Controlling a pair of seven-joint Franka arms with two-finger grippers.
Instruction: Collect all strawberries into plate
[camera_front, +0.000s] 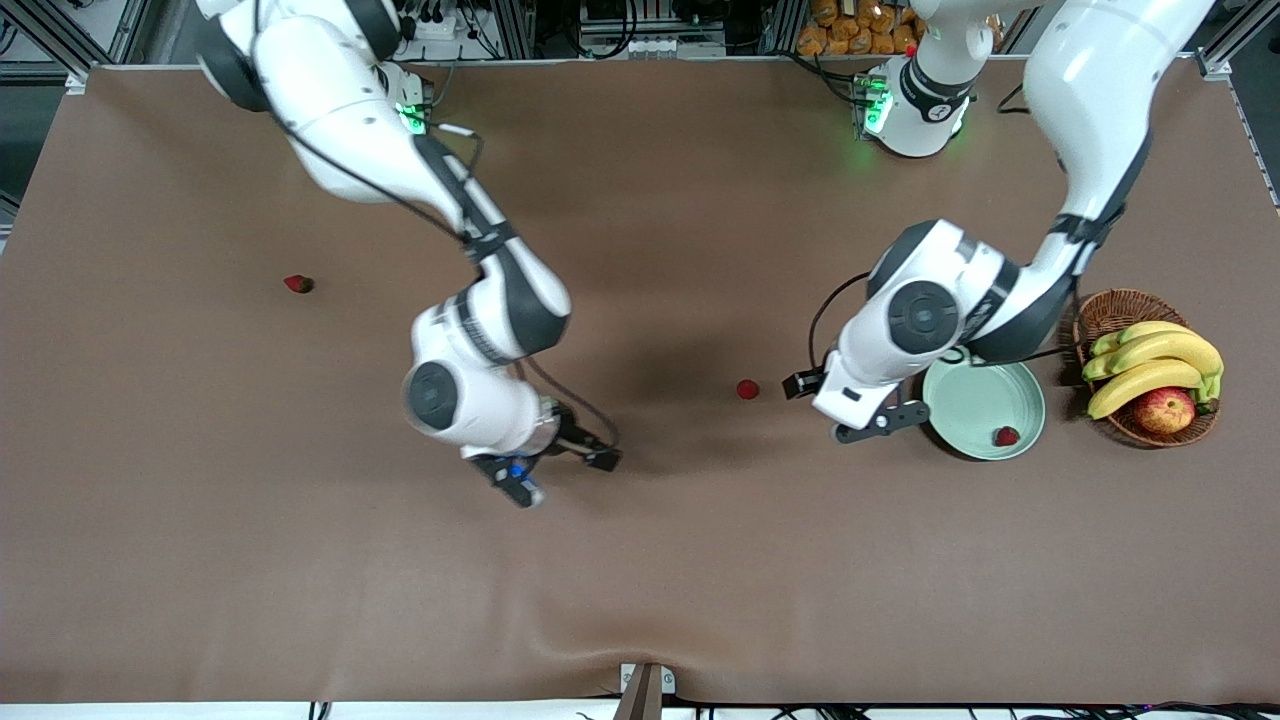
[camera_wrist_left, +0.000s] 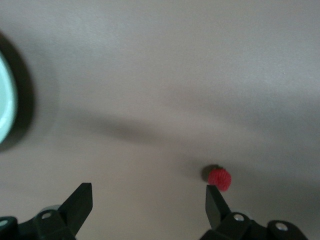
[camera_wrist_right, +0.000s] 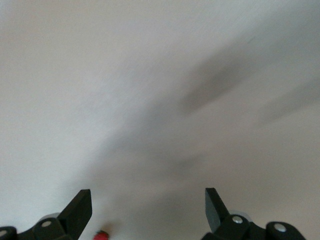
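The left gripper (camera_front: 868, 422) is seen with its black fingers (camera_wrist_left: 80, 202) spread wide and nothing between them; it hangs over the bare brown tablecloth (camera_front: 640, 560) just beside the rim of the round, shallow, pale mint-green plate (camera_front: 975, 395). In the left wrist view a small red strawberry (camera_wrist_left: 219, 179) lies on the cloth close to one fingertip, apart from it, and an arc of the plate's rim is cut off at the picture's edge.

The right gripper (camera_front: 553, 472) is likewise spread and empty, held over open cloth near the middle of the table. A small red object (camera_wrist_right: 101, 234) shows at the very edge of the right wrist view beside one finger; what it is cannot be told.

Of the three strawberries, one (camera_front: 1006, 436) lies inside the plate near the rim closest to the front camera. The second (camera_front: 746, 389) lies on the cloth between the two grippers, near the left one. The third, with a dark green cap (camera_front: 298, 284), lies well apart toward the right arm's end of the table — farther from the front camera than the others.

A brown woven wicker basket (camera_front: 1110, 310) holding yellow bananas (camera_front: 1155, 365) and a red-yellow apple (camera_front: 1164, 410) stands just beside the plate at the left arm's end. No writing or label can be read. Wide bare cloth lies around both loose berries — the table edges are well clear of them.
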